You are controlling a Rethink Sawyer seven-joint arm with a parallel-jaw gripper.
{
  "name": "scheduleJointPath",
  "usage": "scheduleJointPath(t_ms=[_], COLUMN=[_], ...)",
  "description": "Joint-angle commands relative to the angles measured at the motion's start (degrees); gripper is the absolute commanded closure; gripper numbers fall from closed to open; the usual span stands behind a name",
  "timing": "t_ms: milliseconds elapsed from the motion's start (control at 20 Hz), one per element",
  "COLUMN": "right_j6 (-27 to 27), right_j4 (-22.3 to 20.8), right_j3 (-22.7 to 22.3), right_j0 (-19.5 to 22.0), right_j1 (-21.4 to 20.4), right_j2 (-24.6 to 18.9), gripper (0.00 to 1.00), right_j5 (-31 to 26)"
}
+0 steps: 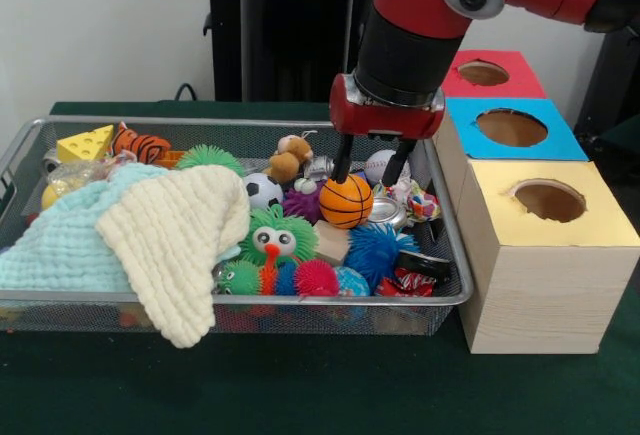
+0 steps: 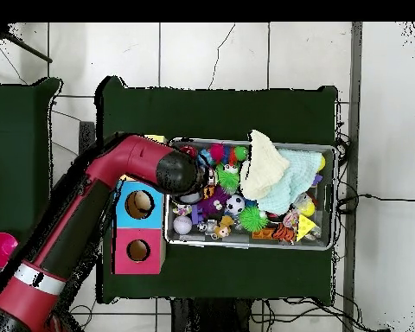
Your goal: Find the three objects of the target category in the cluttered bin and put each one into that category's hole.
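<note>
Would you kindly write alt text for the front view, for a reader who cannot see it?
A red robot arm's open end effector hovers near a toy basketball in a wire bin crowded with toys and two cloths. Right of the bin stand wooden boxes with round holes, topped yellow, blue and red.

From above, my own arm (image 2: 116, 186) covers my pincer and the yellow box. Two cloths (image 1: 150, 225) hide the toys under them. My arm runs off the top edge in the front view.
</note>
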State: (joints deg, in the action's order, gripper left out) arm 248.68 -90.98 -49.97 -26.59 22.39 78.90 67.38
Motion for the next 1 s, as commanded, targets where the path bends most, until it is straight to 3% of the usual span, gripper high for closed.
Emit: scheduleJointPath(t_ms=[50,300,650,1000], right_j6=[10.00,7.15,-2.31,-5.73], right_j4=[8.30,9.88,12.35,11.59], right_j3=[-1.13,-1.38,1.82,4.82], right_j0=[2.73,3.44,7.42,10.57], right_j1=[1.67,2.05,2.04,2.68], right_j2=[-8.15,-10.24,-15.43,-17.37], gripper=[0.00,0.00,0.00,0.00], right_j5=[-10.44,-13.02,-18.51,-20.55])
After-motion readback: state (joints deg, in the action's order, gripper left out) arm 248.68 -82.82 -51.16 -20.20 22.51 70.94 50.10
